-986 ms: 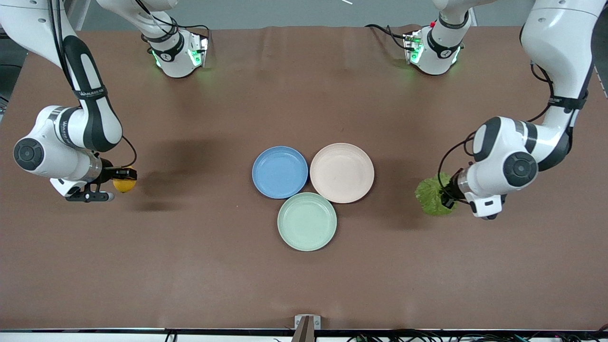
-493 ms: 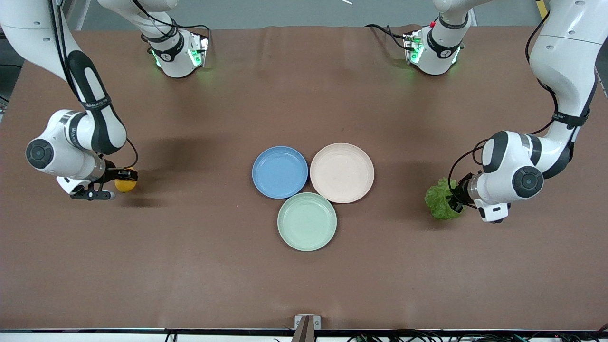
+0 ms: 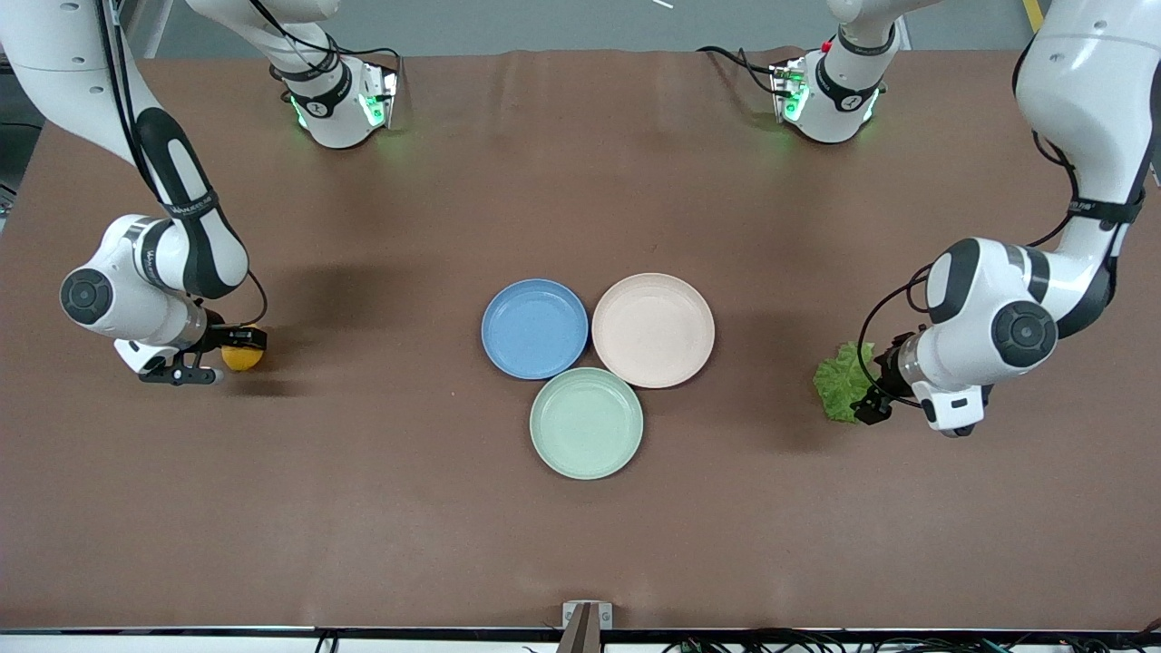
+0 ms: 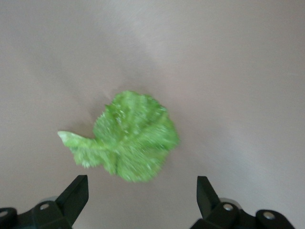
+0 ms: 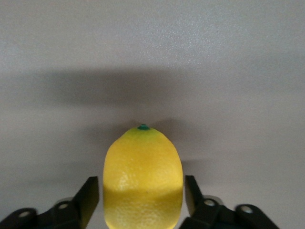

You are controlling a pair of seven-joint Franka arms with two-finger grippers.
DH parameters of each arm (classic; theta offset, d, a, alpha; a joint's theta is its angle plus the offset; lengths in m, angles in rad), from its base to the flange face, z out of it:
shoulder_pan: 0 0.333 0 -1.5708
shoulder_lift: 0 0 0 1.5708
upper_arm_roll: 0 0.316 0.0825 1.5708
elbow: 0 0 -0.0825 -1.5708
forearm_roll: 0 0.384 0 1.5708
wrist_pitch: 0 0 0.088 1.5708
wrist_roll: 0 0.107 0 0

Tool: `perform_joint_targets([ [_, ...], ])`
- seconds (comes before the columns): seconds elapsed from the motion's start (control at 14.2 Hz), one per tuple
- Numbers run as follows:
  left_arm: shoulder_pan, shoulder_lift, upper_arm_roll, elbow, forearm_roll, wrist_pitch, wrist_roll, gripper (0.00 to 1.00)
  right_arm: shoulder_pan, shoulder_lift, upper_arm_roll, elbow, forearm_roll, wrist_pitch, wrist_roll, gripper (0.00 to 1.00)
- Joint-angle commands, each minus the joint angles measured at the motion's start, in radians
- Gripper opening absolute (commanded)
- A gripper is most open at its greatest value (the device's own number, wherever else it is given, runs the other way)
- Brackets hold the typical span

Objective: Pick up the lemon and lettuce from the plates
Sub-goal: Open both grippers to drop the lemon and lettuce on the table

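Note:
The lemon [image 3: 242, 357] lies on the brown table toward the right arm's end, off the plates. My right gripper [image 3: 222, 357] is low around it, and in the right wrist view the lemon [image 5: 143, 176] sits between the fingers [image 5: 90, 198] with a small gap on each side. The lettuce [image 3: 842, 390] lies flat on the table toward the left arm's end. My left gripper [image 3: 878, 381] is well above it, wide open and empty. The left wrist view shows the leaf [image 4: 131, 138] ahead of the spread gripper [image 4: 143, 183]. The blue plate [image 3: 534, 328] and beige plate [image 3: 653, 329] are empty.
A pale mint-green plate [image 3: 586, 423] stands empty, nearer to the front camera than the other two and touching both. The arm bases stand along the table's back edge. A small grey mount [image 3: 586, 617] sits at the front edge.
My left gripper has let go of the lettuce and drawn back from it; the leaf now lies on the table. My right gripper has lowered the lemon to the table and loosened around it.

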Motion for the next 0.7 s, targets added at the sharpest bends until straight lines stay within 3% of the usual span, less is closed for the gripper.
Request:
perform_joint_targets([
  [0.0, 0.001, -0.066, -0.037, 0.088, 0.018, -0.126, 0.065, 1.00, -0.020, -0.115, 0.019, 0.049, -0.015, -0.180, -0.003, 1.00],
  [0.21, 0.001, -0.114, -0.043, 0.158, 0.018, -0.223, 0.243, 1.00, -0.001, -0.254, 0.027, 0.178, -0.015, -0.482, 0.009, 1.00],
  [0.42, 0.006, -0.186, -0.038, 0.173, 0.019, -0.280, 0.419, 1.00, 0.081, -0.379, 0.028, 0.269, -0.015, -0.683, 0.104, 1.00],
  [0.63, 0.007, -0.252, -0.035, 0.205, 0.019, -0.396, 0.561, 1.00, 0.138, -0.405, 0.028, 0.431, -0.015, -0.870, 0.156, 1.00],
])
